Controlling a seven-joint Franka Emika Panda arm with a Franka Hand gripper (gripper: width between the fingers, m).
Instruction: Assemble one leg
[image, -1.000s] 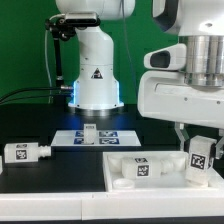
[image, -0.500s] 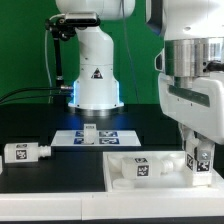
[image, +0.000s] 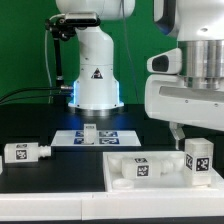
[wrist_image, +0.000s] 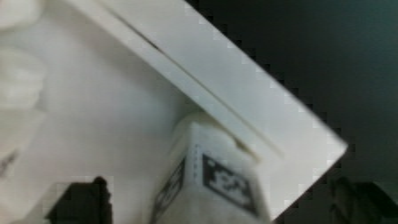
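Observation:
A white leg (image: 198, 160) with a black-and-white tag stands upright at the right corner of the wide flat white panel (image: 165, 180). My gripper (image: 194, 138) hangs just above and around its top. In the wrist view the leg (wrist_image: 217, 175) rises between my two dark fingers (wrist_image: 82, 202), with a gap on each side, so the jaws are open and do not touch it. The panel's rimmed edge (wrist_image: 214, 70) runs behind it. A second tagged leg (image: 25, 152) lies on the black table at the exterior view's left.
Another tagged white piece (image: 140, 170) sits on the panel. The marker board (image: 108, 137) lies at the back with a small white part (image: 90, 128) on it. The robot base (image: 95, 75) stands behind it.
The hand gripped and turned the right-hand leg, then opened and turned back. The leg, tilted and partly covered before, now stands upright with its tag in full view.

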